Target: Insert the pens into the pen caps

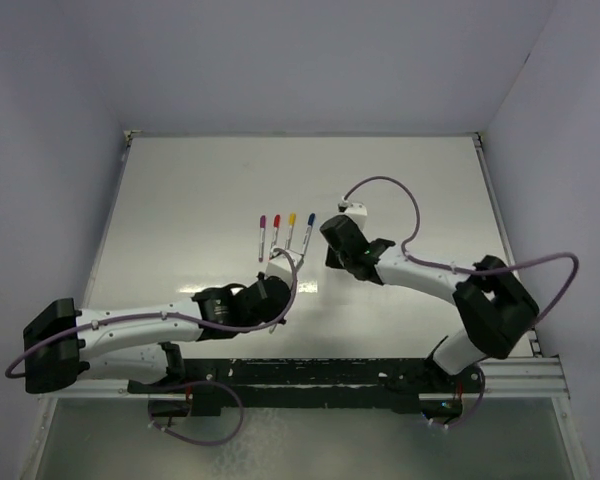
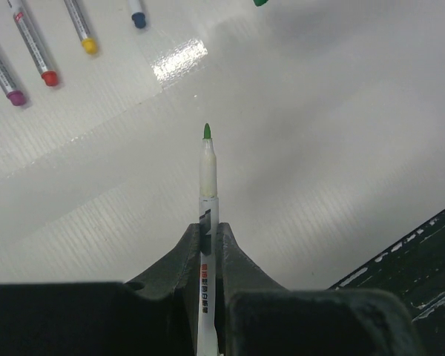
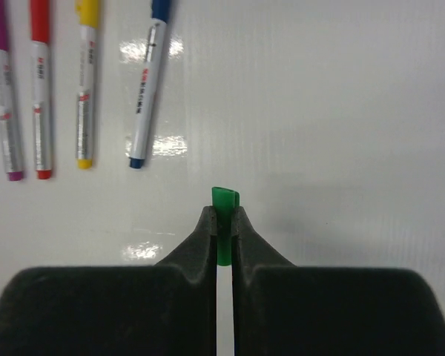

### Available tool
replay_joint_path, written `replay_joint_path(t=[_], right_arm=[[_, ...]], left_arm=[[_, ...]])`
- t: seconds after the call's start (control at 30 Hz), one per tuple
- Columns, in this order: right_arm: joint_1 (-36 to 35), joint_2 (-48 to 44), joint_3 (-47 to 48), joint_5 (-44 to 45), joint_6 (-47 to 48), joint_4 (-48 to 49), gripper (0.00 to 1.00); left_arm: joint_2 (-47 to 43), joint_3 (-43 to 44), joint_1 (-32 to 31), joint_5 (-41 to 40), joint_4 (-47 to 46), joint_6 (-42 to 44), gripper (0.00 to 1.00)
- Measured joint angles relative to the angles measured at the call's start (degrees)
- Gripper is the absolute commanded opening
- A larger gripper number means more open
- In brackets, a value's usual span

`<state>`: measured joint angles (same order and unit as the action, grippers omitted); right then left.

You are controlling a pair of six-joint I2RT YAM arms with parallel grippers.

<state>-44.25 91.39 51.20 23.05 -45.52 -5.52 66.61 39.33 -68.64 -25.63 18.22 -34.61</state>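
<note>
The left hand (image 2: 210, 226) pinched the green-tipped pen (image 2: 208, 170) by its barrel, tip pointing forward above the table (image 2: 319, 148), while the right hand (image 3: 224, 215) pinched the green cap (image 3: 225, 199) ahead and slightly right of that tip, not yet touching.

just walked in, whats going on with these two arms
The left hand is shut on an uncapped green-tipped pen, its tip pointing out past the fingers. The right hand is shut on the green cap. The two are apart, so this pen is not yet capped. Four other pens, purple, red, yellow and blue, lie side by side on the table, caps on.
</note>
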Motion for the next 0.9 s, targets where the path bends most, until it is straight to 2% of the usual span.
replay_joint_path(t=[0.17, 0.33, 0.47, 0.63, 0.9], right_arm=[[0.0, -15.19, -4.63, 0.39, 4.17, 5.01, 0.0], [0.07, -32.68, -12.39, -0.72, 9.42, 15.37, 0.0], [0.39, -42.47, -17.84, -4.31, 12.74, 21.7, 0.0], [0.44, -48.96, -22.62, -9.84, 14.58, 28.0, 0.0], [0.44, -53.99, -29.35, -14.97, 15.02, 37.44, 0.0]], left_arm=[[-3.19, -3.04, 0.0, 0.39, -9.16, 2.12, 0.0], [-4.13, -6.38, 0.0, 1.9, -21.55, 4.55, 0.0], [-3.41, -7.78, 0.0, 4.09, -32.85, 6.34, 0.0], [-0.33, -8.15, 0.02, 8.09, -46.05, 7.19, 0.0], [3.04, -8.15, 0.02, 13.27, -54.03, 6.71, 0.0]])
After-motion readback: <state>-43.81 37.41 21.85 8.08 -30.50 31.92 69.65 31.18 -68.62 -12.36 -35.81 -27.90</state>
